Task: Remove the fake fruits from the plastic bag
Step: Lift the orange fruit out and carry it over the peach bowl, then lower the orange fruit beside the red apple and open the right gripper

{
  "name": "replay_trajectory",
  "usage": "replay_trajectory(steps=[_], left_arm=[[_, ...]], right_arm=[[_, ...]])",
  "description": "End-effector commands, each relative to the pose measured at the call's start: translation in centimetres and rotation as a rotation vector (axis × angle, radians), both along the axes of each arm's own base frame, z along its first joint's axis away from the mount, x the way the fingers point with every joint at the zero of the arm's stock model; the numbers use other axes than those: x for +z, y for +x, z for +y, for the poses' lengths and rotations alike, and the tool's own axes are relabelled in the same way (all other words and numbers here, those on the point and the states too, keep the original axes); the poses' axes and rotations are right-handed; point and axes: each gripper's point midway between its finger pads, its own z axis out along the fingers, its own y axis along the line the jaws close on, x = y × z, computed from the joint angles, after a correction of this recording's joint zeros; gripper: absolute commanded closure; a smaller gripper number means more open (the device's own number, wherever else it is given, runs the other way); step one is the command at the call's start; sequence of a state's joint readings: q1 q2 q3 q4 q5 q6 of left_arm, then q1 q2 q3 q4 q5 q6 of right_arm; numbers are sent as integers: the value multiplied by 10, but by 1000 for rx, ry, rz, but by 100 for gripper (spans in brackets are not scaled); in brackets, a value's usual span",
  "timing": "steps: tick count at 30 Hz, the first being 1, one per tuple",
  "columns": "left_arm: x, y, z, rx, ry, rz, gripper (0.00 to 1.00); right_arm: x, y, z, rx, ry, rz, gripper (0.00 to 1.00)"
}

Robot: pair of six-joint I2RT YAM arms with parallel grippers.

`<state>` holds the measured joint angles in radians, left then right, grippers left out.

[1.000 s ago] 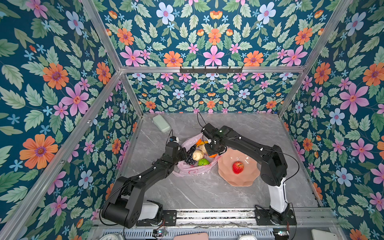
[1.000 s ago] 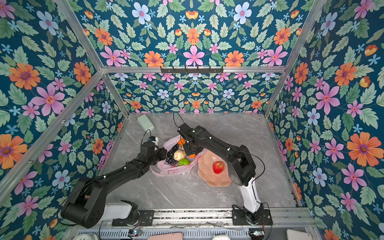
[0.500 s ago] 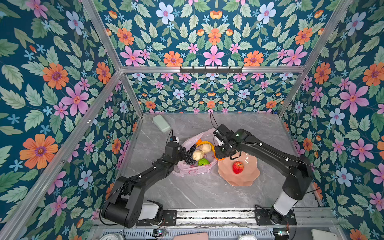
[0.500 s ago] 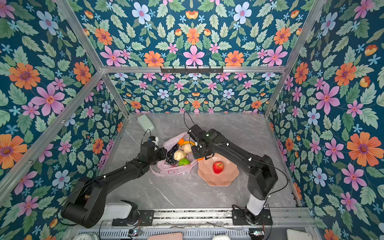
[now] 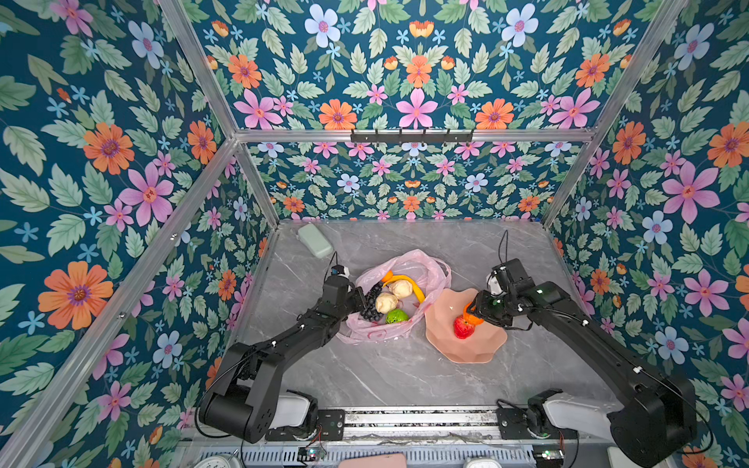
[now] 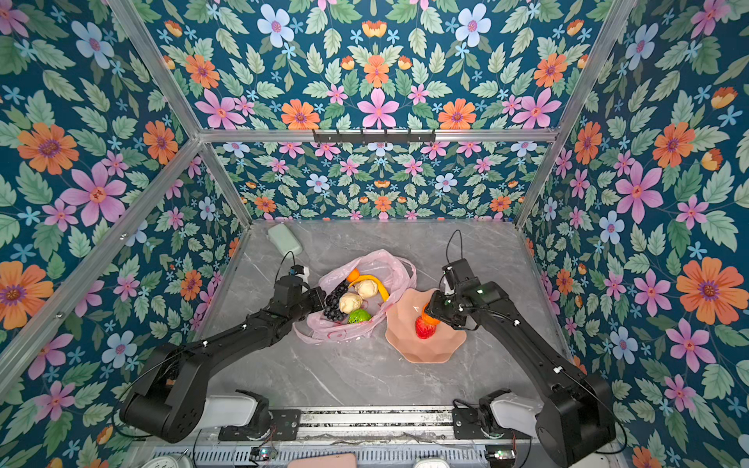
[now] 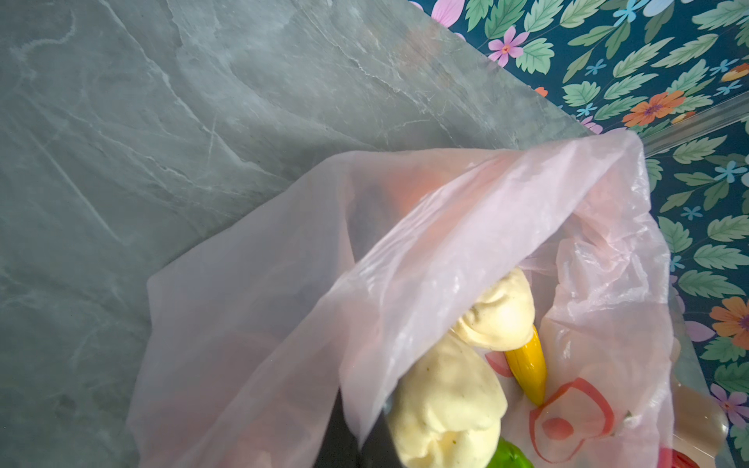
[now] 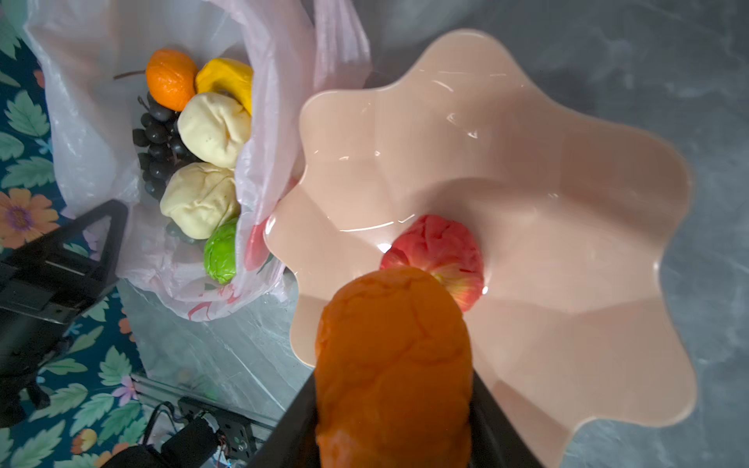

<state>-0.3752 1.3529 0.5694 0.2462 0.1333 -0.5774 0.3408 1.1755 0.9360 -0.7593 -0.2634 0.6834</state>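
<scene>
The pink plastic bag [image 5: 433, 269] lies open mid-table with fake fruits inside: a banana [image 5: 410, 283], grapes [image 5: 371, 304], two cream pieces [image 5: 400, 288], a green fruit [image 5: 396, 316] and an orange [image 8: 170, 79]. My left gripper [image 5: 358, 298] is shut on the bag's near-left rim, and the film [image 7: 405, 283] drapes over its jaws. My right gripper [image 8: 393, 405] is shut on a second orange [image 8: 393, 356], held just above the peach bowl [image 5: 478, 348], over the red apple [image 5: 462, 327] lying in it.
The bowl [image 6: 446, 348] touches the bag's right side. A pale green block [image 5: 315, 241] lies at the back left. Flowered walls close in three sides, and a metal rail [image 5: 417, 419] with both arm bases runs along the front.
My right gripper has carried the orange out of the bag and rightward to above the bowl. The left gripper has kept its hold on the bag rim.
</scene>
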Motion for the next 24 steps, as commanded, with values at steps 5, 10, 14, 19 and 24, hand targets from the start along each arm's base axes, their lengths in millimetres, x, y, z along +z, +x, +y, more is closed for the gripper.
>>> replay_trajectory(steps=[5,10,14,19,24], left_arm=[[3,4,-3,-8,-9,-5,100],[4,4,-3,-6,-8,-6,100],[4,4,-3,-7,-6,-5,100],[5,5,-4,-6,-9,-4,100],[6,5,-4,-6,-12,-6,100]], right_arm=[[-13,-12,-19,-148,48,47,58],[-32,-16,-33,-235,56,78,60],[-38,-11,-37,-264,93,70,61],[-47,-2,-31,-266,130,56,62],[-56,2,-29,-283,148,52,63]])
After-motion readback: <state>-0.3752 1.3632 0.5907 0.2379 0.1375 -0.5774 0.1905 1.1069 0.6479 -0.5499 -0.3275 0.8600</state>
